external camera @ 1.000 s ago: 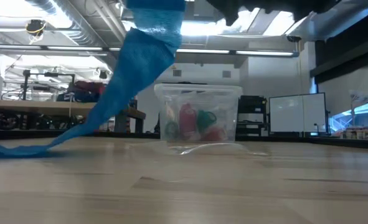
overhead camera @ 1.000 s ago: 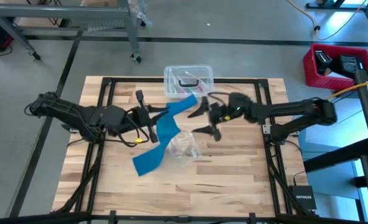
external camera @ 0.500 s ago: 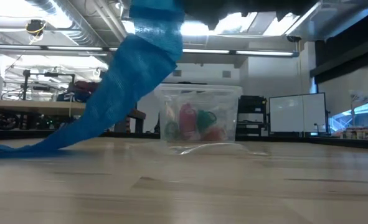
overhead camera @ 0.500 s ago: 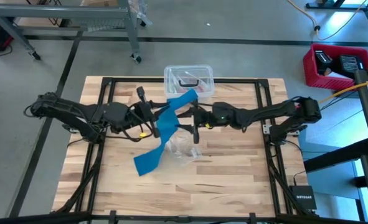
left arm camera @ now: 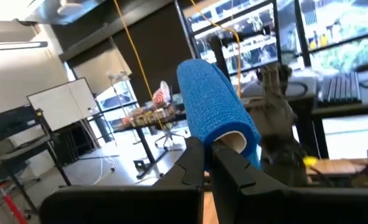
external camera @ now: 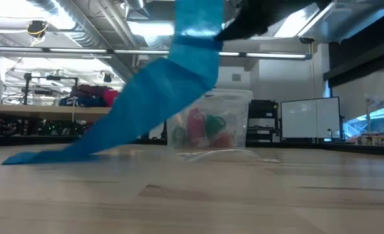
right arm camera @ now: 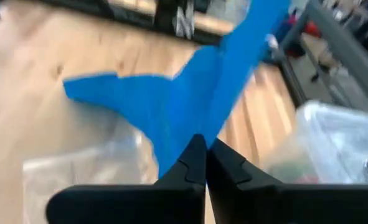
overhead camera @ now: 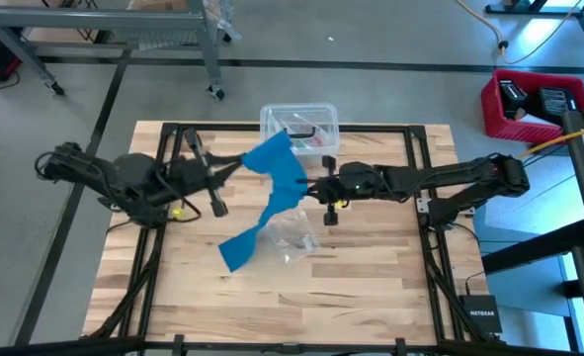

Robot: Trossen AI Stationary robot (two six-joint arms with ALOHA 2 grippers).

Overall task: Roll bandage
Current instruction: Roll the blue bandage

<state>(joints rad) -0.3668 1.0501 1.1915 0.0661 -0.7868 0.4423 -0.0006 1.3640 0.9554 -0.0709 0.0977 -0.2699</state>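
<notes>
High view: both grippers [overhead camera: 234, 165] [overhead camera: 308, 190] pinching bandage [overhead camera: 277, 178]

One readable mark — "NETGEAR", small and faint — on the black box [overhead camera: 480, 314] beside the table.

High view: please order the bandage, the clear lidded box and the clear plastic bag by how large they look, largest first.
1. bandage, the long blue band.
2. clear lidded box.
3. clear plastic bag, roughly like the box; its transparent edges are hard to trace, so this order is unsure.
</notes>
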